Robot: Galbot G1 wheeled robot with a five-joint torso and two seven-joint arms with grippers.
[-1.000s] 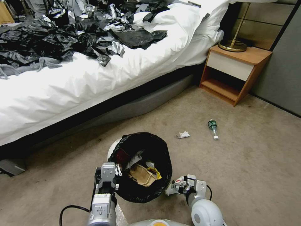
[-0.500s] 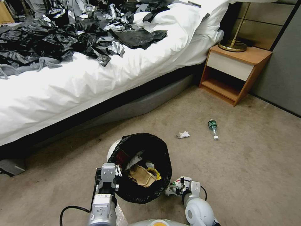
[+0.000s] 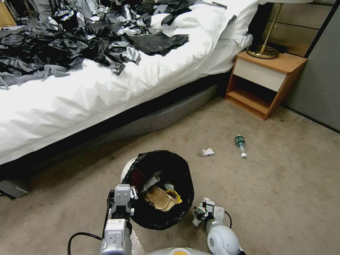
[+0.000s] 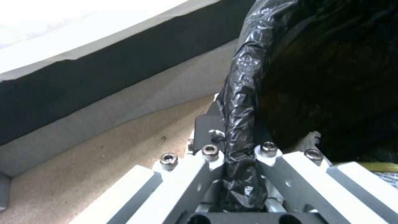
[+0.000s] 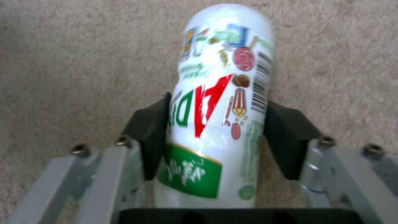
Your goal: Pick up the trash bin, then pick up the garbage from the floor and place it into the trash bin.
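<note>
- Our left gripper (image 3: 131,197) is clamped on the trash bin (image 3: 161,189) rim, near the bed (image 3: 106,88).
- Just beside the trash bin, our right gripper (image 3: 199,212) pinches a small white bottle (image 5: 219,102).

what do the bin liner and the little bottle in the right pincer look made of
Bin liner: thin glossy black plastic film, judging by its crinkles and sheen where the left pincer clamps it. Bottle in the right pincer: seemingly smooth white plastic with a glossy printed label.
</note>
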